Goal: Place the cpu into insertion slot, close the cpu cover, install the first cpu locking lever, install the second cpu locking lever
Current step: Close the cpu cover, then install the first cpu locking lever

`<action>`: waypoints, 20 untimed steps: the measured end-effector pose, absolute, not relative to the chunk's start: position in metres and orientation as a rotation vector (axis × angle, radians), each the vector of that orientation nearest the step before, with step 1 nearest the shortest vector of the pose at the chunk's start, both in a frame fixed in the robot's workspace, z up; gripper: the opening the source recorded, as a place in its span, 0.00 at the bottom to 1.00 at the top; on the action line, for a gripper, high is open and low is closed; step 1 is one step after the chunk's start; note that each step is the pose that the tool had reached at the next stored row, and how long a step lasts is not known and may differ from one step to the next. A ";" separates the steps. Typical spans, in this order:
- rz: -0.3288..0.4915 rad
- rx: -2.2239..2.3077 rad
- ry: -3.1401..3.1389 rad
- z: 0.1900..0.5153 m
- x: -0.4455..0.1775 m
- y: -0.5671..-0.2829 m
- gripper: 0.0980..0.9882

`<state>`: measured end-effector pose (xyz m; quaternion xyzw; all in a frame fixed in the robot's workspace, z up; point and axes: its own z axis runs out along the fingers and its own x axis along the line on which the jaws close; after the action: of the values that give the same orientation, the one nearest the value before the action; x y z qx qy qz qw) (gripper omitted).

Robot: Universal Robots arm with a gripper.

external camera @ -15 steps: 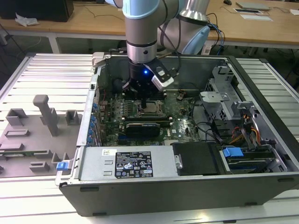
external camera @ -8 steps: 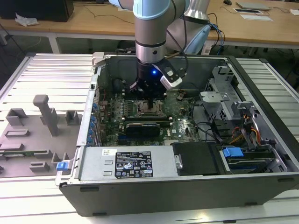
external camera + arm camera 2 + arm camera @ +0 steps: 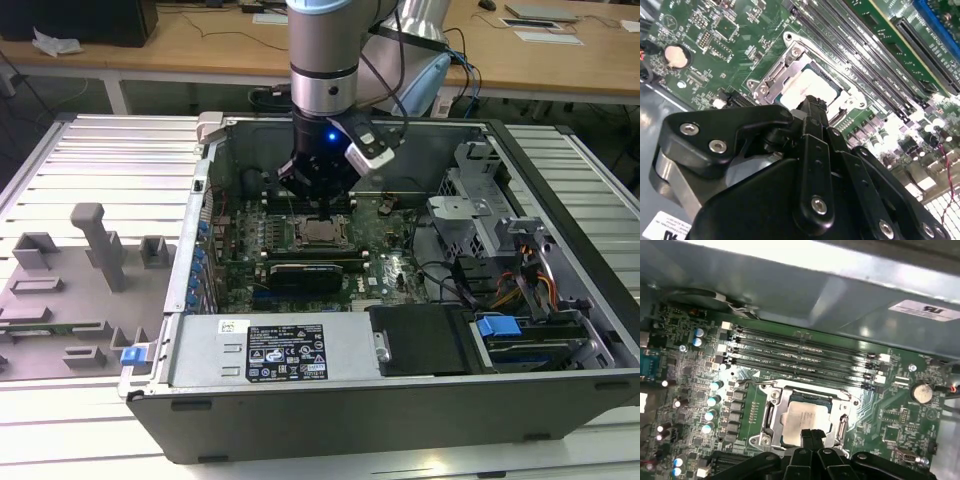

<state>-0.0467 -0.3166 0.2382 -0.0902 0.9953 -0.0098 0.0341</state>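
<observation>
Nearest in the first wrist view, find the black gripper (image 3: 812,432), jaws pressed together on nothing, poised just above the near edge of the square silver-framed insertion slot (image 3: 807,396). Within that slot, note the small flat silver-topped cpu (image 3: 801,416) already seated and the thin silvery cpu cover (image 3: 771,407) seemingly folded flat around it, so judge the work at the lever stage, though cannot tell whether either locking lever is latched. Beyond the slot, see the long black memory bars (image 3: 800,357), then the grey metal case wall (image 3: 790,295); expect lever work here to call for a fine, well-aimed push.
</observation>
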 end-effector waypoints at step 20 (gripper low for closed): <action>-0.035 -0.156 3.070 0.238 -0.047 -0.317 0.01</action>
<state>-0.0468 -0.3167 0.2384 -0.0506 0.9981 -0.0113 0.0335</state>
